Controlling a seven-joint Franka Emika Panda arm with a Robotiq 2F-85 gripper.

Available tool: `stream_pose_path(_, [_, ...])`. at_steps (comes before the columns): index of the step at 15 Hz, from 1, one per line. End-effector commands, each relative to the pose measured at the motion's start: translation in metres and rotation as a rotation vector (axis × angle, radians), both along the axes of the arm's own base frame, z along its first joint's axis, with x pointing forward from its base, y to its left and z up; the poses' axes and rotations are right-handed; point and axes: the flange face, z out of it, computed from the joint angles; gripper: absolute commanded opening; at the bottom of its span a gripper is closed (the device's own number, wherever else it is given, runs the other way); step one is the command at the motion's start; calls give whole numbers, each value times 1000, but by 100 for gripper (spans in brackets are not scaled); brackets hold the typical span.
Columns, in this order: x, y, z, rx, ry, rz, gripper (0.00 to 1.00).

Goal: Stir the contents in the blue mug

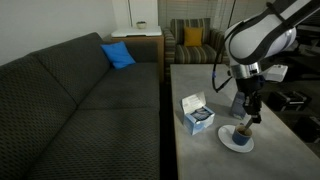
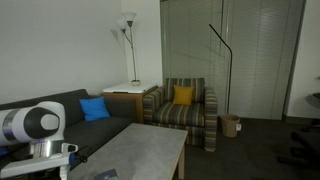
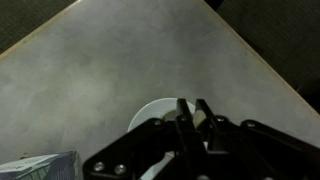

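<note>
My black gripper (image 1: 247, 112) hangs above a small dark mug (image 1: 241, 131) on a round white plate (image 1: 236, 145), its fingers (image 3: 183, 118) almost touching; they pinch a thin stick that reaches down into the mug.

Grey coffee table (image 1: 195, 80), long, filling the right half of an exterior view. Directly on it, near lower centre: a blue-and-white box (image 1: 196, 113). To the right of that, toward the lower right: a white saucer (image 1: 232, 146), flat on the surface. Near each other, not touching. In the wrist view, saucer at bottom centre, box in the lower left corner.
</note>
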Motion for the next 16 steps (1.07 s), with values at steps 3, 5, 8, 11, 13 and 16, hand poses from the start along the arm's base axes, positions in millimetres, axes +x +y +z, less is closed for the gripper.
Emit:
stream_pose_path(3, [6,4,-1,47,-26,-7,3])
stream_pose_path(5, [7,3,-1,38,-38,-9,3])
stream_pose_path(8, [10,-1,1,23,-57,-12,3])
stream_pose_path(11, [10,-3,1,12,-62,-10,3])
stream_pose_path(13, [8,-5,2,7,-61,-10,3])
stream_pose_path(16, [8,-7,0,-3,-52,-9,3])
